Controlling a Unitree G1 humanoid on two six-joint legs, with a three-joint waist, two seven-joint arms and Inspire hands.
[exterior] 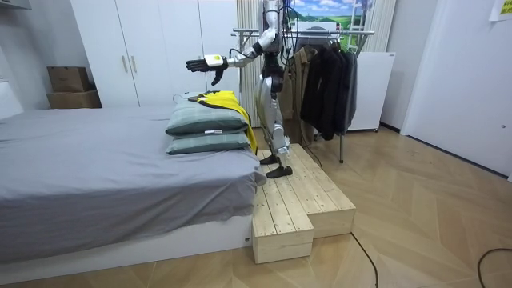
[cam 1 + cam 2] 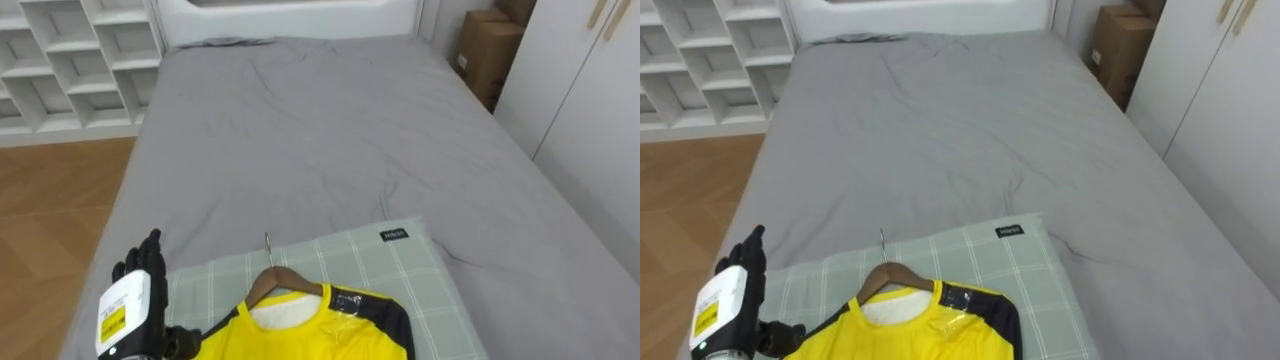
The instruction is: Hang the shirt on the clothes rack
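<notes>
A yellow shirt with dark sleeves (image 2: 300, 335) lies on a wooden hanger (image 2: 283, 280) whose metal hook points toward the head of the bed. It rests on a green checked pillow (image 2: 400, 270) at the foot of the bed. My left hand (image 2: 135, 300) hovers open just left of the shirt, fingers straight and pointing away from me, touching nothing. In the room view I stand on a wooden platform (image 1: 296, 200) at the bed's foot, left hand (image 1: 198, 63) stretched out over two stacked pillows (image 1: 206, 120). Behind me a clothes rack (image 1: 320, 32) holds dark garments.
The grey bed (image 2: 330, 130) stretches ahead. White open shelves (image 2: 70, 60) stand at the far left, a cardboard box (image 2: 487, 50) and white wardrobe doors (image 2: 590, 90) at the right. Wooden floor (image 2: 50, 200) runs along the bed's left side.
</notes>
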